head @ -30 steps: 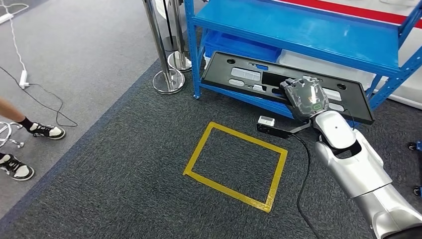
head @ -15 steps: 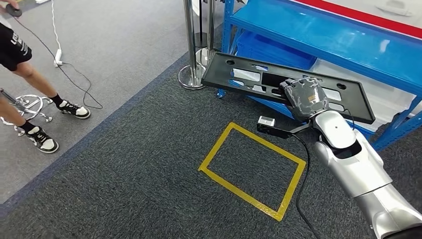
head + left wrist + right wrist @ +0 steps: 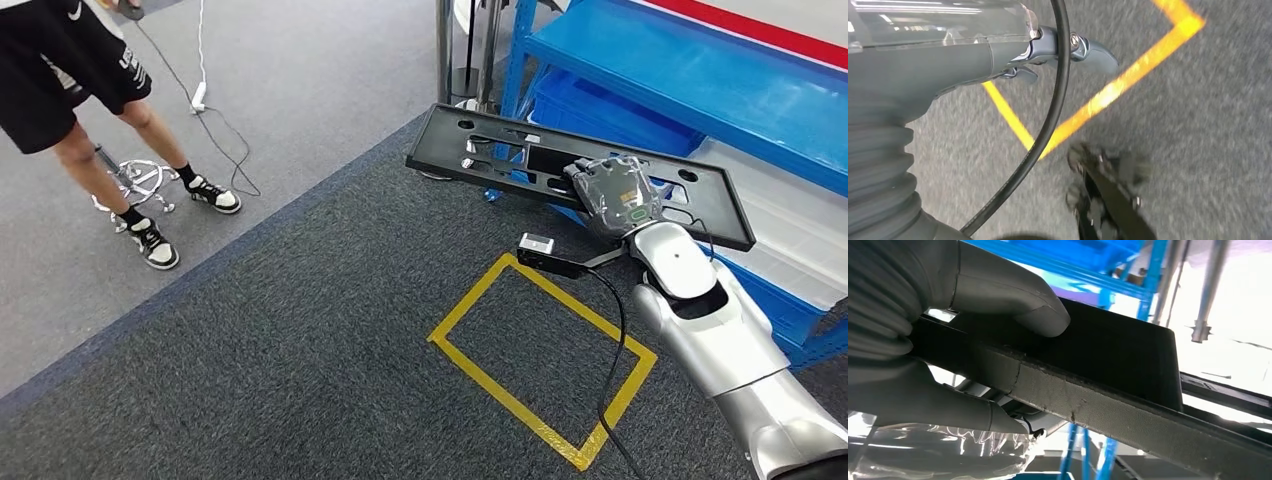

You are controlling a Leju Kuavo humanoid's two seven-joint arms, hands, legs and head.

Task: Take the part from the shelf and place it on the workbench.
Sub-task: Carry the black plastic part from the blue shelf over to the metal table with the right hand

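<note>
A: Since the earlier frame the whole head view has swung, so the camera turned. The yellow floor square (image 3: 545, 360) now sits lower right, the blue shelf (image 3: 690, 75) has slid to the upper right, and the person (image 3: 75, 95) in black shorts stands fuller at upper left. The part's place in frame, centre right, is unchanged.

B: Part's position?

A: The black part (image 3: 480, 155), a long flat panel with cut-outs, is held in the air off the shelf, tilted, left end over the carpet. The right hand (image 3: 612, 195) grips its near edge; in the right wrist view the thumb (image 3: 1013, 302) presses on one face with fingers (image 3: 955, 410) under the other.

B: Left hand?

A: The left hand (image 3: 948, 55) hangs over the carpet, fingers holding nothing; whether clenched, I cannot tell.

B: Any writing?

A: White lettering on the shorts, too small to read.
</note>
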